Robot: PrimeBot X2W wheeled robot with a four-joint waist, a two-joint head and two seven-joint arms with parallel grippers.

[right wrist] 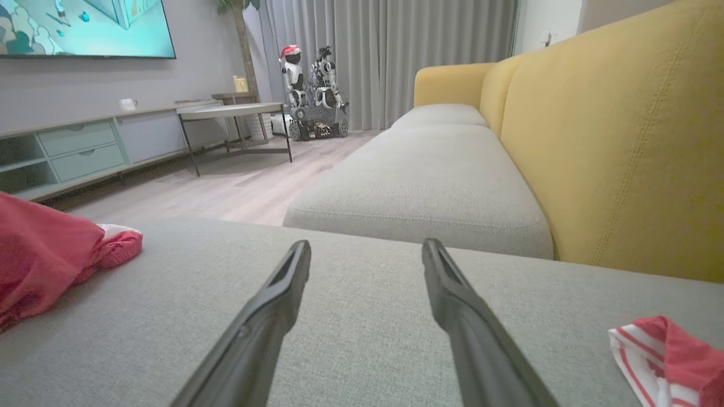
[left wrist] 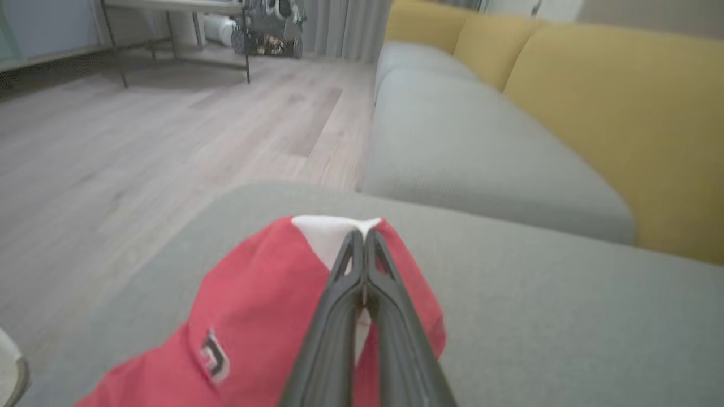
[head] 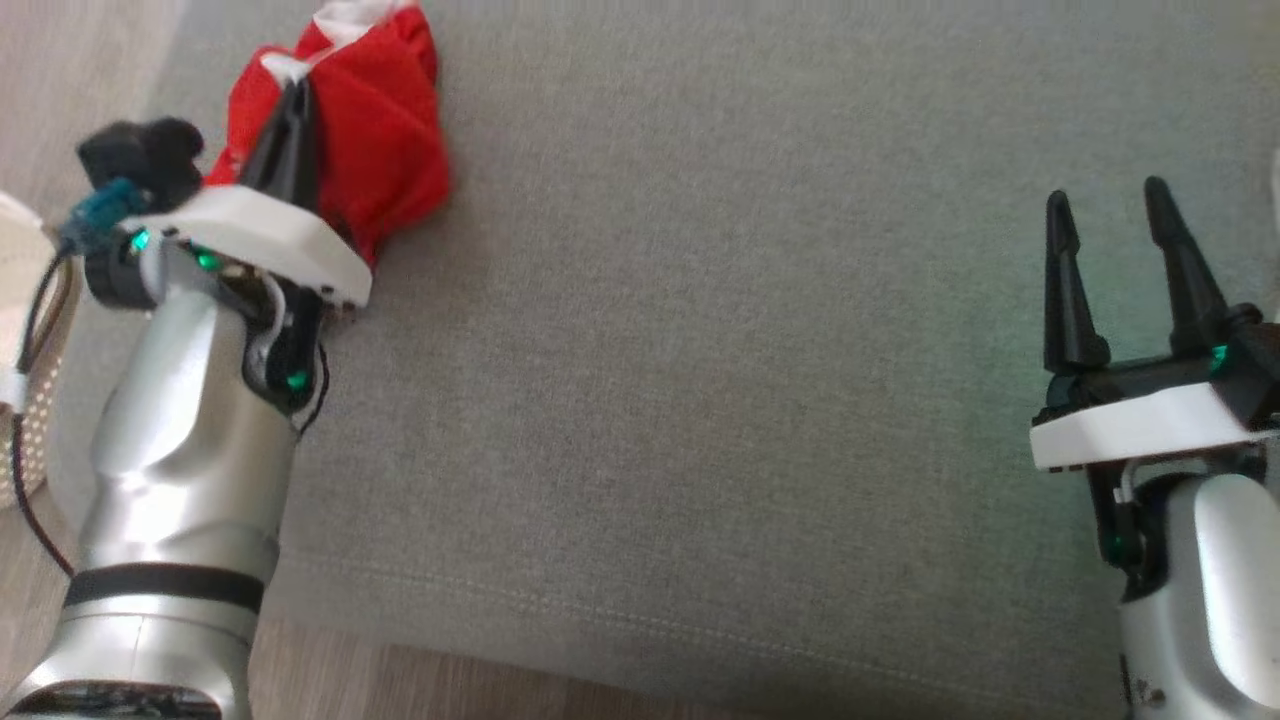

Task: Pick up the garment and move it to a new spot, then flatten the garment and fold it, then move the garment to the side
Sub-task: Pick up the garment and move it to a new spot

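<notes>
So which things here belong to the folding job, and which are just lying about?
Job: red garment; left gripper, shut on it; grey cushion.
Lying about: striped cloth; white basket; side table.

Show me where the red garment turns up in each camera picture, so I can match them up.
Head view: the red garment is bunched at the upper left, pinched by the left fingers.
Left wrist view: it is at the bottom centre, around the shut fingers.
Right wrist view: it is at the left edge.
Shared landmark: the grey cushion it lies on.
</notes>
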